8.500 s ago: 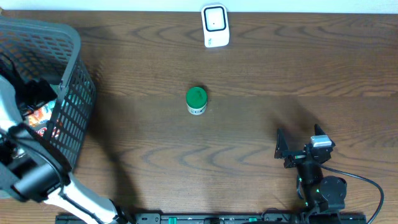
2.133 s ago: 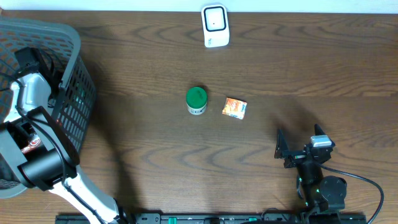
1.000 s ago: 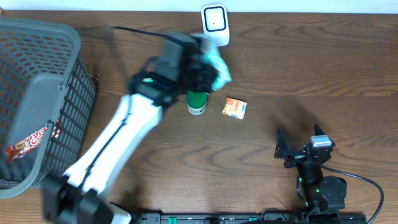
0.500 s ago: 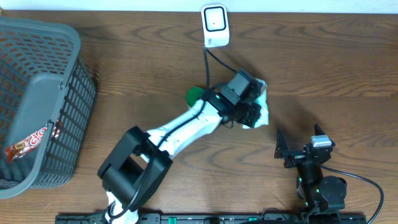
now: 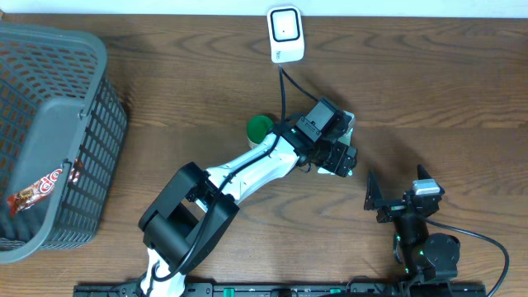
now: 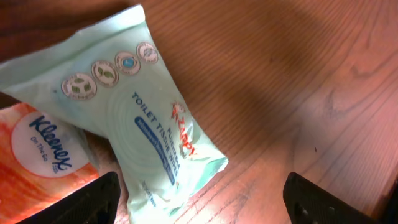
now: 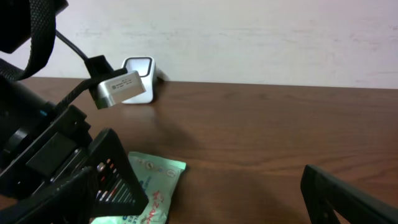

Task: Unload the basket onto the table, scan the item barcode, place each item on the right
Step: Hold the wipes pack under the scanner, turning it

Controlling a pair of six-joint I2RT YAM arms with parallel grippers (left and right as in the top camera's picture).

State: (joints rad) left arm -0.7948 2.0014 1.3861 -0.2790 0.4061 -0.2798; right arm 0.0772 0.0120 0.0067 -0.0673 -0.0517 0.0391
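Note:
A mint-green pack of toilet wipes (image 6: 140, 112) lies flat on the wooden table, its left edge against an orange Kleenex pack (image 6: 40, 155). My left gripper (image 6: 199, 214) hovers just over both packs, open, with its fingertips (image 6: 93, 199) either side of the mint pack's lower end and nothing held. From overhead the left gripper (image 5: 337, 151) covers most of the mint pack (image 5: 351, 122). The white barcode scanner (image 5: 285, 35) stands at the table's far edge. My right gripper (image 5: 398, 194) rests open and empty at the front right.
A green-lidded can (image 5: 259, 126) stands just left of the left arm's wrist. A grey mesh basket (image 5: 82, 124) with one packaged snack inside sits at the far left. From the right wrist view the scanner (image 7: 138, 79) stands beyond the mint pack (image 7: 152, 186).
My left arm carried the mint pack from the grey basket down to the table beside the orange pack, then opened and let it go. The right arm has not moved.

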